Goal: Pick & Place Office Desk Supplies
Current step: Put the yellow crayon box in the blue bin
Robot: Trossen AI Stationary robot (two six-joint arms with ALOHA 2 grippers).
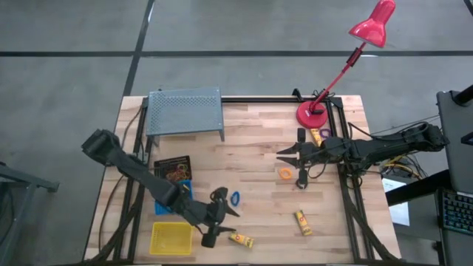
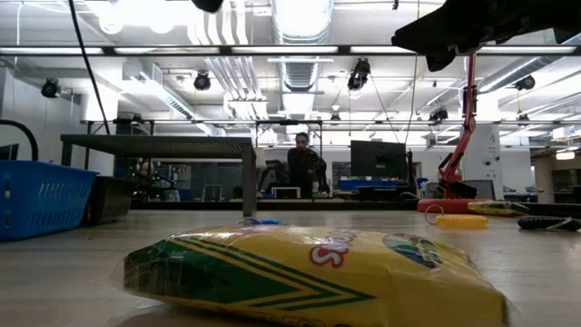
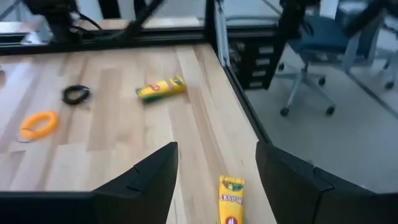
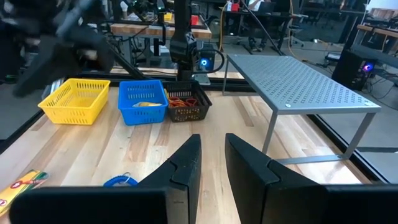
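Left end effector [image 1: 216, 219] hovers fingers part open, empty, just beside the yellow bin [image 1: 171, 238]; a yellow crayon pack [image 1: 240, 239] lies on the table [image 1: 251, 159] just beyond the fingertips, its long axis roughly in line with the reach. Judged next pick: this pack, left arm far nearer. Right end effector [image 1: 290, 157] waits near the pink lamp base [image 1: 313, 115], fingers narrow, empty.

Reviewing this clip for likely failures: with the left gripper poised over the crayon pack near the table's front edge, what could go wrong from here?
1. The crayon pack lies close to the table edge; a nudge from the open left gripper could push it off.
2. The blue ring sits right beside that gripper, so it may get knocked.
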